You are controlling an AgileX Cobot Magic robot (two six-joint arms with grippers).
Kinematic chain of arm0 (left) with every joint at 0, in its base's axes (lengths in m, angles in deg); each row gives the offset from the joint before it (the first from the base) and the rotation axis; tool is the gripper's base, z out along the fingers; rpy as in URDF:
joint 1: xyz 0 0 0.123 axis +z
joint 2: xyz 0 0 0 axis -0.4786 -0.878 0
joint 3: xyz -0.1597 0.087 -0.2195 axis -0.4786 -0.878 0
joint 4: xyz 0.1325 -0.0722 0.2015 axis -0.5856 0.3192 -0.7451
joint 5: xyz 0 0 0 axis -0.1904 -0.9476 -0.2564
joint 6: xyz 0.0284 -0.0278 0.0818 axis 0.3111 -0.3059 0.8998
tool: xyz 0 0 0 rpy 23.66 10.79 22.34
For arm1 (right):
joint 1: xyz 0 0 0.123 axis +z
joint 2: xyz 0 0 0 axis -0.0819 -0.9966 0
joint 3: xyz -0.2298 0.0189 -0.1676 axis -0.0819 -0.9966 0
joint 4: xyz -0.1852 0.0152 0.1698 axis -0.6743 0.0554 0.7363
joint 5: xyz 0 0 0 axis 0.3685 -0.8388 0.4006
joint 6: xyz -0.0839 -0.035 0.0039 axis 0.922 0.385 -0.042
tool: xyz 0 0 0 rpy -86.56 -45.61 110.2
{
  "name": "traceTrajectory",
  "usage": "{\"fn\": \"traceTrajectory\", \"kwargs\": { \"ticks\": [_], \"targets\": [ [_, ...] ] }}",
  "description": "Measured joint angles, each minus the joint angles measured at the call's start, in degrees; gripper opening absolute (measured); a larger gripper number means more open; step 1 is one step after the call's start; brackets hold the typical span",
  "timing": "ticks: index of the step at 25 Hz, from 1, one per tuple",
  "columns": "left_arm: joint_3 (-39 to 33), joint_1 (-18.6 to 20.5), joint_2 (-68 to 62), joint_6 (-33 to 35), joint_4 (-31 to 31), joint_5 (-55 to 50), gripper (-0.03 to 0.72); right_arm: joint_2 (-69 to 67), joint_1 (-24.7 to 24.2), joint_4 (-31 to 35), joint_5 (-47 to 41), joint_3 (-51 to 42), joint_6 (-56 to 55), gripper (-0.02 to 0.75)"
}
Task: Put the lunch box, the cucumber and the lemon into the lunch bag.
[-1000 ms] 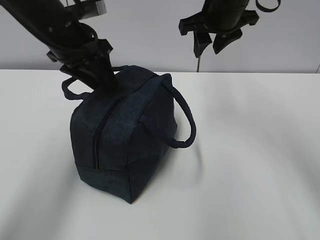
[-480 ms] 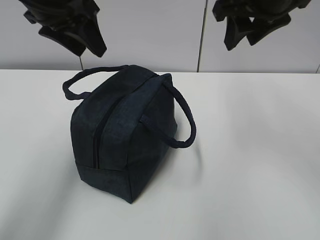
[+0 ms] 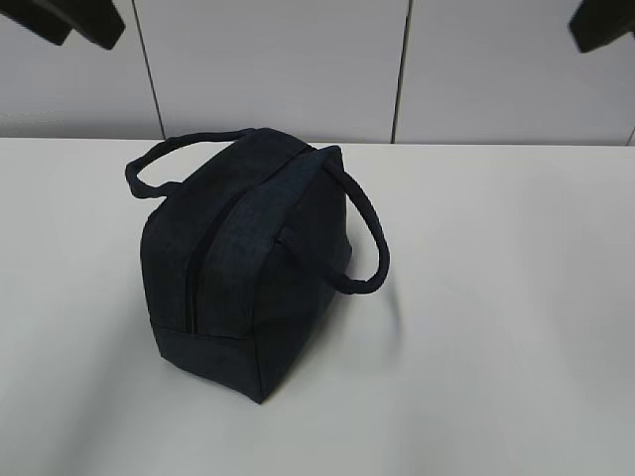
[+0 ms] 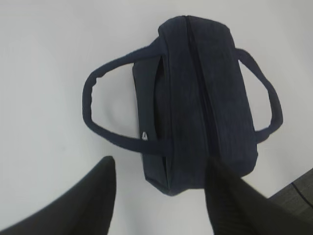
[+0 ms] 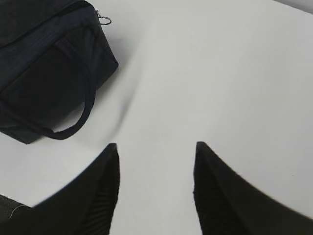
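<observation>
**benchwatcher:** So where's everything at? All I can see is a bag on a white table (image 3: 496, 327).

**me:** Yep, that's the lunch bag (image 3: 248, 268), standing a bit left of the middle, zip side up. From my left wrist view I look straight down on it: the zipper (image 4: 198, 88) runs the length of the top and looks closed end to end, one handle (image 4: 105, 110) flopped out to each side. The little ring pull (image 5: 103, 19) shows at the end of the bag in my right wrist view.

**benchwatcher:** And the lunch box, cucumber, lemon?

**me:** Not in any view. Can't see them on the table, so my guess is they're inside, zipped up. Can't prove it though, the fabric hides everything.

**benchwatcher:** What are your hands doing?

**me:** Both are drawing up and away from the bag. My left gripper (image 4: 159, 196) is high above the near end of the bag, fingers spread fairly wide, nothing between them. My right gripper (image 5: 156, 188) is the same, fingers apart and empty, over bare table to the right of the bag. In the outside view only dark bits of both arms poke in at the top corners, well clear of the bag.

**benchwatcher:** Why so high?

**me:** If the job's done, I reckon staying off keeps me from snagging a handle and tipping it.
</observation>
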Motion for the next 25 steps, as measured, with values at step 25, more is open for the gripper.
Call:
{"fn": "traceTrajectory", "kwargs": {
  "ticks": [25],
  "targets": [
    [-28.9,0.0,48.6,-0.3,-0.6,-1.1,0.252,57.6,0.0,0.0,7.2,-35.9,2.8,0.369]
  ]
}}
